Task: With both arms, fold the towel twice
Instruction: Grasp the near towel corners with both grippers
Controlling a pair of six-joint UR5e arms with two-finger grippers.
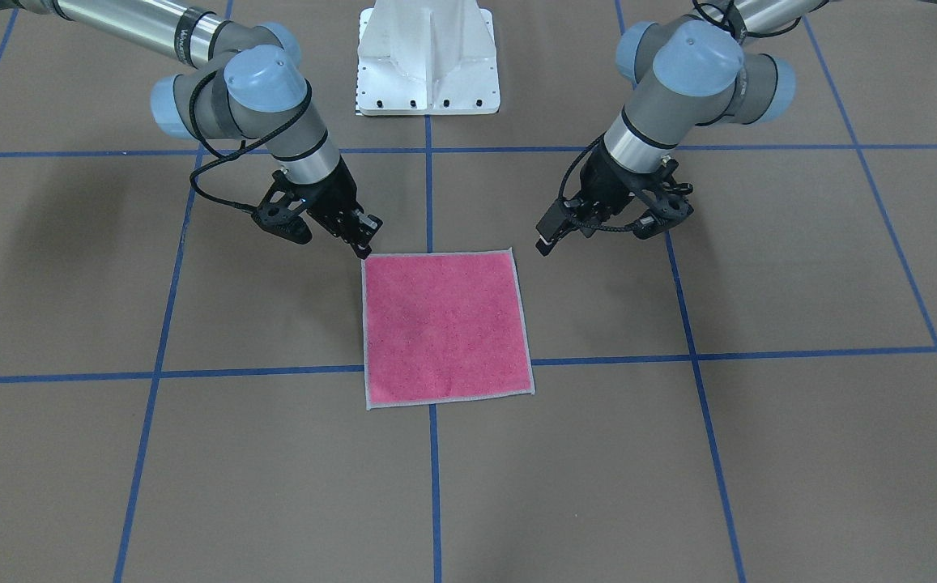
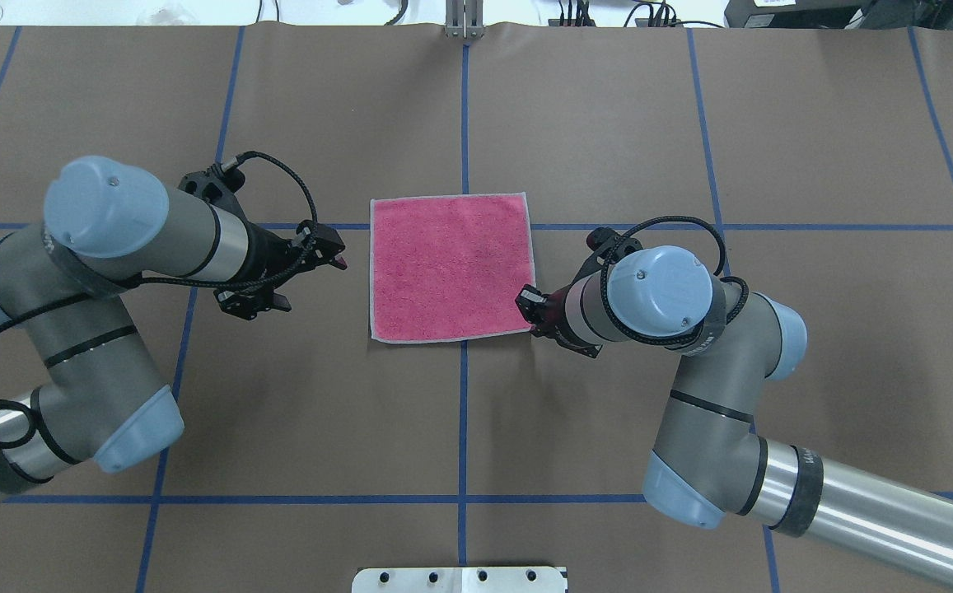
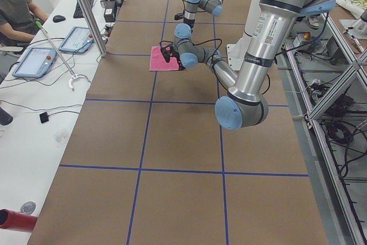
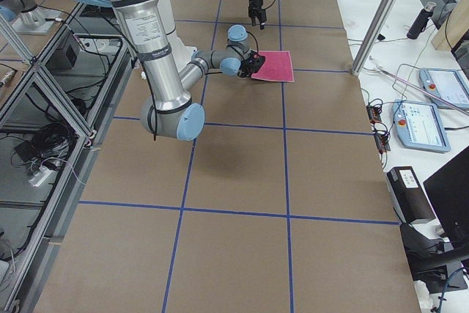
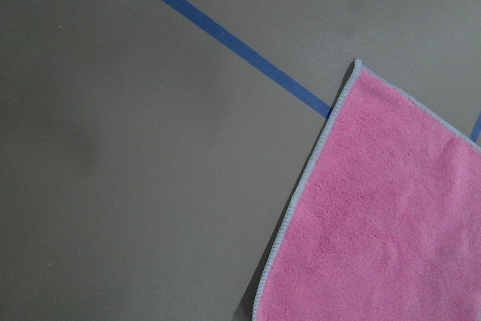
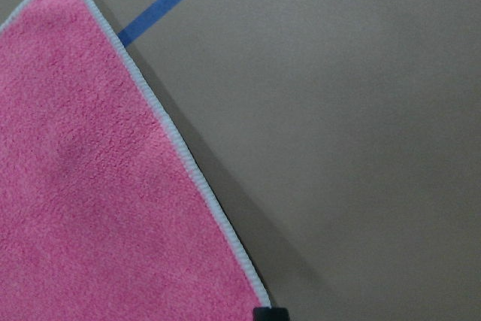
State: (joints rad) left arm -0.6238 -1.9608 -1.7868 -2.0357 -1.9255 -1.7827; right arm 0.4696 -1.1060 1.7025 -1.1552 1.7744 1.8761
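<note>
Bright even overhead light, soft shadows, sharp

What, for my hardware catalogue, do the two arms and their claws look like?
Both the left arm and right arm are round silver-grey tubes with darker grey joint housings, light blue caps and black bands; small lettering near one band is unreadable. A black braided cable loops at each wrist. The left claw and right claw are black, two-fingered.
</note>
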